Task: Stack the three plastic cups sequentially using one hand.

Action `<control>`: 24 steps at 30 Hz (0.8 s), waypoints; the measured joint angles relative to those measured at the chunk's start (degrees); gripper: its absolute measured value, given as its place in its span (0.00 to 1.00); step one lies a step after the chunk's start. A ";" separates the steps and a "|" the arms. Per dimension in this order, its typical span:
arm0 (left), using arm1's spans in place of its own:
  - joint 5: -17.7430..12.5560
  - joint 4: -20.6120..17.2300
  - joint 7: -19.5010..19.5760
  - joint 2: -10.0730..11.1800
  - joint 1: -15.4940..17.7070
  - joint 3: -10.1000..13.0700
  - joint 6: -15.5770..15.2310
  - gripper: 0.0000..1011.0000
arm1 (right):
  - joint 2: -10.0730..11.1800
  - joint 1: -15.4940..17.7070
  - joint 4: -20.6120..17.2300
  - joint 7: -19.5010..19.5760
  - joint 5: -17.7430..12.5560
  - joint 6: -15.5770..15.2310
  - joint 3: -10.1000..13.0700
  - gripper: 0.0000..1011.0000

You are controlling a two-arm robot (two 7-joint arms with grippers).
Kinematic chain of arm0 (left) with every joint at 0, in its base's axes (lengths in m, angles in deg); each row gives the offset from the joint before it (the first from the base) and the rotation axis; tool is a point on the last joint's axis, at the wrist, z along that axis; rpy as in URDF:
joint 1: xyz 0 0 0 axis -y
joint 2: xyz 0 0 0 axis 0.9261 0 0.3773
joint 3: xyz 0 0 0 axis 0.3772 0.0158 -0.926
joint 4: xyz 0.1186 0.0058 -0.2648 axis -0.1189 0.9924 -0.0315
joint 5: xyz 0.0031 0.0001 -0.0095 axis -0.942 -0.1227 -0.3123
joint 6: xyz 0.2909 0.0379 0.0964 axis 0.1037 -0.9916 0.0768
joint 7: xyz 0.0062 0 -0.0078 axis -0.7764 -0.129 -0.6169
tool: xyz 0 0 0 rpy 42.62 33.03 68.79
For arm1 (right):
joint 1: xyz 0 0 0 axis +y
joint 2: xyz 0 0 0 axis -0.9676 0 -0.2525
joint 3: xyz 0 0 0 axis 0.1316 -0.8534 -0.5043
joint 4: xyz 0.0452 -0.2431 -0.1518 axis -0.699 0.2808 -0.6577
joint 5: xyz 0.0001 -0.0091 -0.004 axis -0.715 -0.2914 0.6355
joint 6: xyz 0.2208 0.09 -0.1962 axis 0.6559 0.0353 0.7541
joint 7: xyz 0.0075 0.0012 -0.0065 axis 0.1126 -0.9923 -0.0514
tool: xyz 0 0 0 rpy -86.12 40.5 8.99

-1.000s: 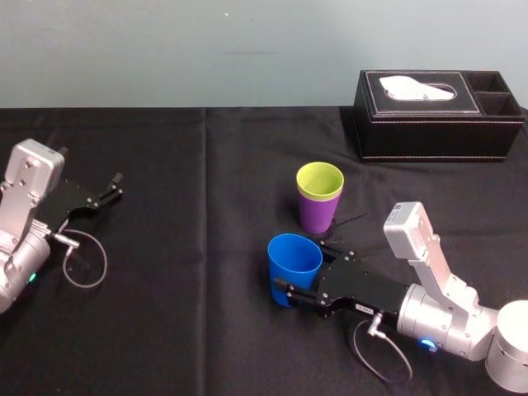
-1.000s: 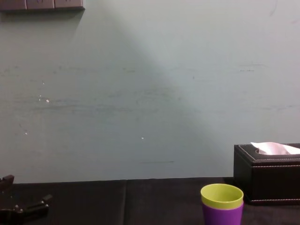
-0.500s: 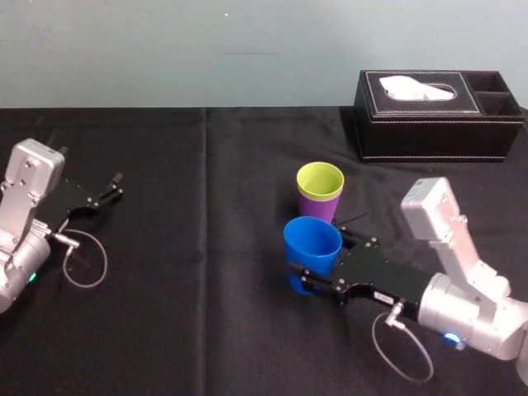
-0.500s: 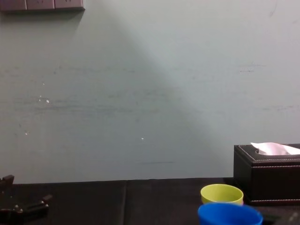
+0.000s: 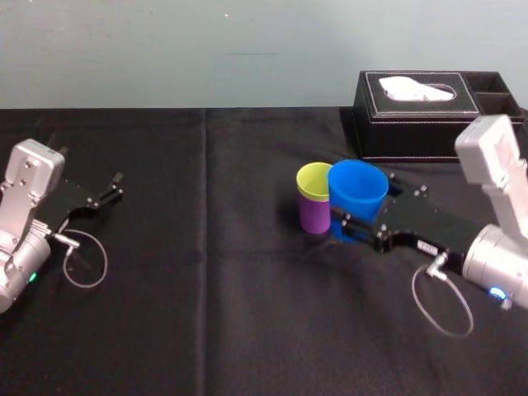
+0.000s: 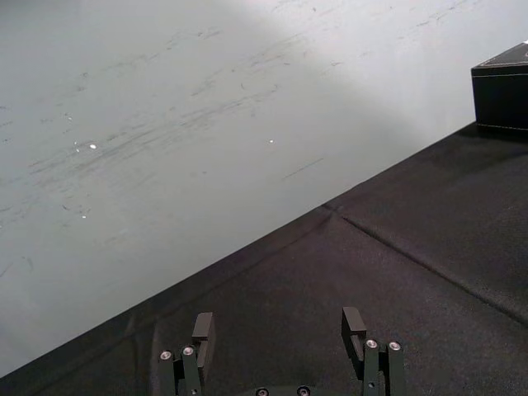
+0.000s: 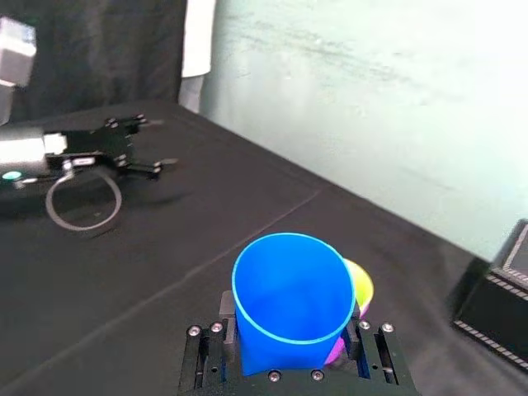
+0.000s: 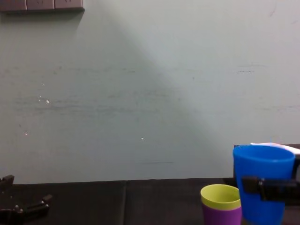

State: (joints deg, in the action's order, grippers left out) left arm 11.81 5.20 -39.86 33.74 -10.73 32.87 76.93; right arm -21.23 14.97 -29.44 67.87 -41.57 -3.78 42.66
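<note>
The yellow-green cup [image 5: 313,179] sits nested in the purple cup [image 5: 313,216] near the table's middle. My right gripper [image 5: 363,210] is shut on the blue cup [image 5: 356,192], one finger on each side of its lower wall. It holds the cup upright, raised off the cloth, close against the right side of the pair. From the chest, the blue cup [image 8: 262,180] has its rim well above the yellow-green cup [image 8: 221,195] and the purple cup [image 8: 220,217]. The right wrist view looks down into the blue cup [image 7: 292,295]. My left gripper [image 5: 111,188] rests open at the far left.
A black tissue box [image 5: 437,115] stands at the back right, just behind the raised cup and the right arm. A black cloth [image 5: 214,297] covers the table. A grey cable loop [image 5: 82,257] lies by the left arm.
My right gripper has carried the blue cup up, back and to the right, from in front of the nested pair to beside it. The left arm has not moved.
</note>
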 joint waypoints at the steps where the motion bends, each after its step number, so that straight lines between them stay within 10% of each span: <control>1: 0.00 0.00 0.00 0.00 0.00 0.00 0.00 1.00 | -0.09 -0.38 0.20 0.02 0.00 -0.07 0.11 0.72; 24: 0.00 0.00 0.00 0.00 0.00 0.00 0.00 1.00 | -6.47 -14.11 12.25 -1.51 2.57 2.04 -4.10 0.72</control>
State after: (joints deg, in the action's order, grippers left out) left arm 11.81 5.20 -39.86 33.74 -10.73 32.87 76.93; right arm -27.70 0.87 -17.20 66.36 -39.00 -1.73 38.55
